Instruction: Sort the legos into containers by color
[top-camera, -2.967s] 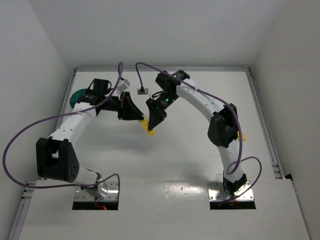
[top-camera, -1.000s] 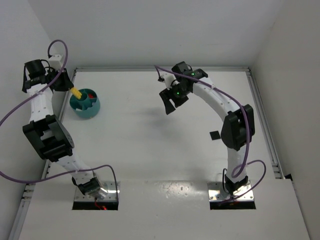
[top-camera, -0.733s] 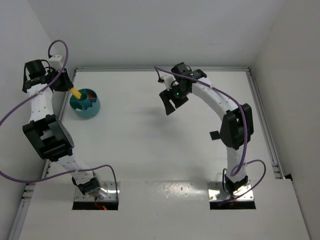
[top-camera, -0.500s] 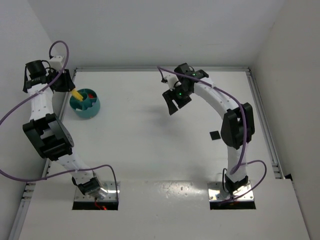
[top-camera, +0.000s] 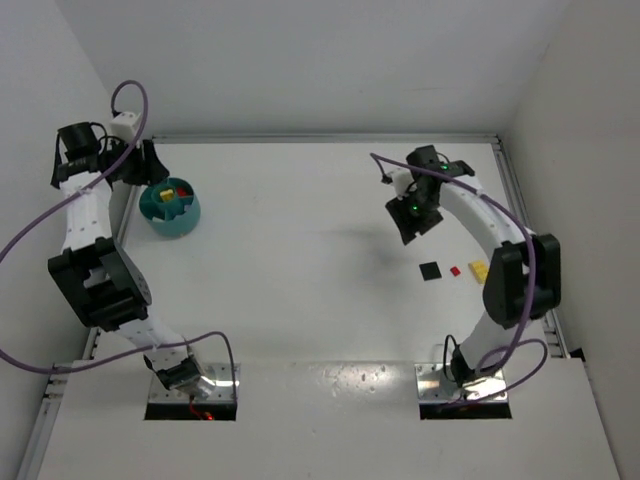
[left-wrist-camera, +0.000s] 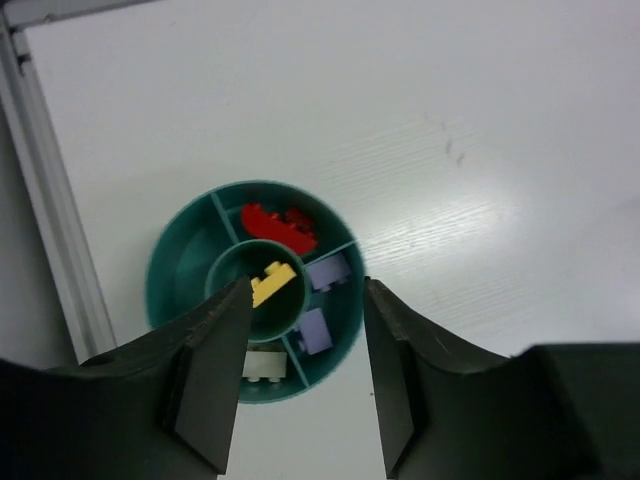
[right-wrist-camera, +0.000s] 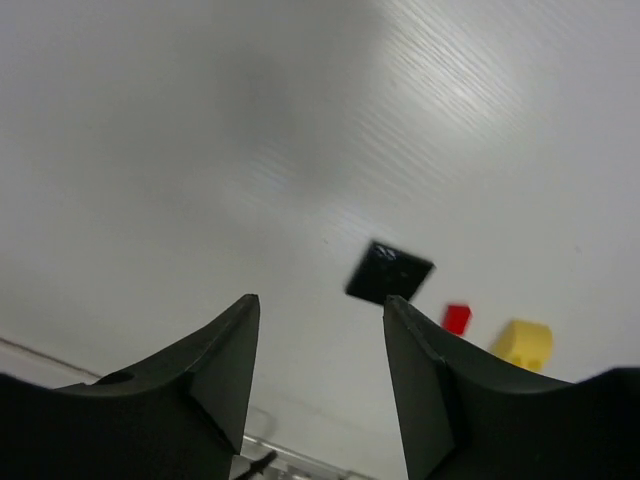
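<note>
**Top view.** The teal bowl stands at the upper left of the table. The left gripper hangs just beside its upper-left rim. The right gripper hovers at centre right. Below it a black square, a loose red brick and a loose yellow brick lie in a row on the table, not touching.

**Left wrist view.** The fingers are spread apart and hold nothing, with the bowl at mid-frame between them. A yellow piece lies in the centre well and red pieces in the upper compartment. Two pale blue pieces lie in the right compartment and a tan piece in the lower one.

**Right wrist view.** The fingers are apart and empty. The square and the two loose bricks sit at lower right.
</note>
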